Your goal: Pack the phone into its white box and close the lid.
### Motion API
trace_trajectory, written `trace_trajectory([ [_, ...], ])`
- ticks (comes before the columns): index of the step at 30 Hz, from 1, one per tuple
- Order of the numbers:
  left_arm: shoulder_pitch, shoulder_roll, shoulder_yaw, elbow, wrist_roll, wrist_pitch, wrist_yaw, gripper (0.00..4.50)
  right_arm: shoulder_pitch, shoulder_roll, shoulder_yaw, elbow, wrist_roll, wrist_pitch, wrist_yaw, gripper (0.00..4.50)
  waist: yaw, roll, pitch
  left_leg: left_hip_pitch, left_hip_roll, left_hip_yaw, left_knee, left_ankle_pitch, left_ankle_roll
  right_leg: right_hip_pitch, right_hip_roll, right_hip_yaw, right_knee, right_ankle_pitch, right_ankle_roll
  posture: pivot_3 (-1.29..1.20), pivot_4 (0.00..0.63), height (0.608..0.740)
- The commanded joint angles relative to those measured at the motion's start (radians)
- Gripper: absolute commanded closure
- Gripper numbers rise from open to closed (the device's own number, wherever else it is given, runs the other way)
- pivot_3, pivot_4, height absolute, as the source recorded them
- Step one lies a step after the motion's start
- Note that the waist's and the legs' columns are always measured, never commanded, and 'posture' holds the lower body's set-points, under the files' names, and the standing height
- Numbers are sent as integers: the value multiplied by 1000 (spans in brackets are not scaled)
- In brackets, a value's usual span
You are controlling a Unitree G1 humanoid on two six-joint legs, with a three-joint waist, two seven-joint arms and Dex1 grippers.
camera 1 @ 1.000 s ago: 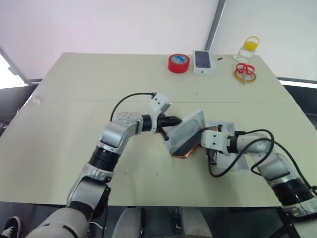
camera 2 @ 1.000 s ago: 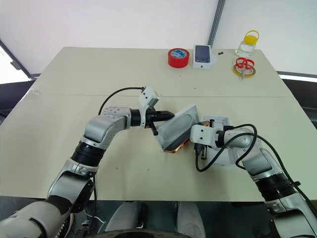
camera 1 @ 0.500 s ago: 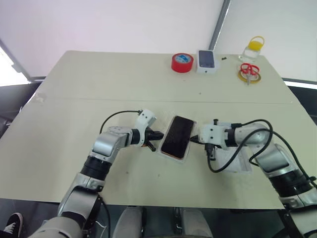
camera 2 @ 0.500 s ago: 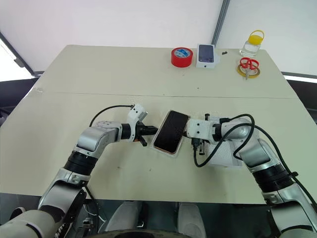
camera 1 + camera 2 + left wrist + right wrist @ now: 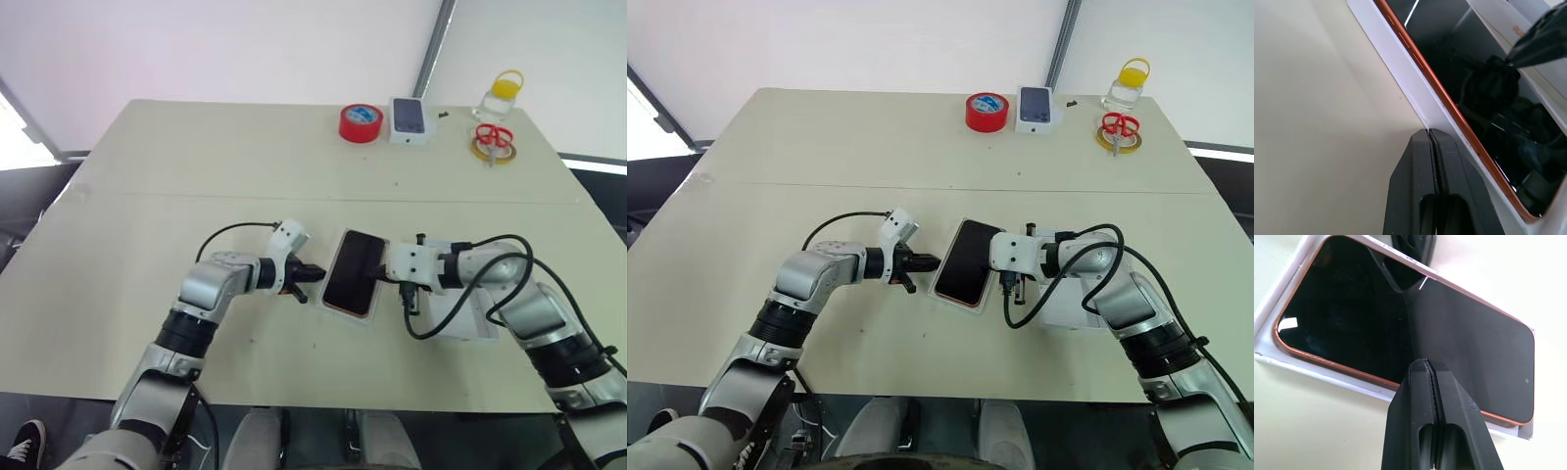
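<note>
Seating the phone: we judge this the step in hand, with the lid yet to go on.
Left gripper [image 5: 312,275]: our fingers are pressed together, pinching nothing, tip just beside the near long wall of the white box [image 5: 1400,73].
Phone [image 5: 355,271]: lies screen up inside the white box, between our two grippers, its orange rim showing along the edge.
Right gripper [image 5: 378,277]: fingers pressed together, empty, tip at the box's opposite long edge.
Lid [image 5: 470,315]: we take the white piece under our right arm to be it, though that arm hides much of it.
Doing it well: we would press lightly from both sides until the phone sits level, avoid sliding the box, then free one gripper for the lid.
Beyond the grippers: red tape roll [image 5: 359,123], small box with a phone picture [image 5: 409,119], scissors [image 5: 487,137] on yellow tape [image 5: 490,152], a jar [image 5: 500,95].
Counts: one phone, one white box, two grippers, one of each far item.
</note>
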Motion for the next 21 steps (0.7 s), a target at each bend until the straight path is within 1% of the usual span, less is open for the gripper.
trace_trajectory([
  [1,21,17,-20,-78,-41,35,-30,4447,-9,1,-8,7,0,-28,-12,4500,0,0,0,0,0,0,0,0,0,0,0,0,0,0,0,0,150,739],
  [5,27,25,-18,-112,-64,67,-26,4447,-19,8,-7,28,0,-36,-20,4500,2,0,0,0,0,0,0,0,0,0,0,0,0,0,0,0,150,739],
  [16,30,46,0,-109,-68,56,-1,4447,-12,14,-1,35,-2,-47,-28,4500,0,0,0,0,0,0,0,0,0,0,0,0,0,0,0,0,150,739],
  [21,-15,21,25,-155,-114,107,17,4447,0,14,7,39,-10,-57,-31,4500,1,0,0,0,0,0,0,0,0,0,0,0,0,0,0,0,150,739],
])
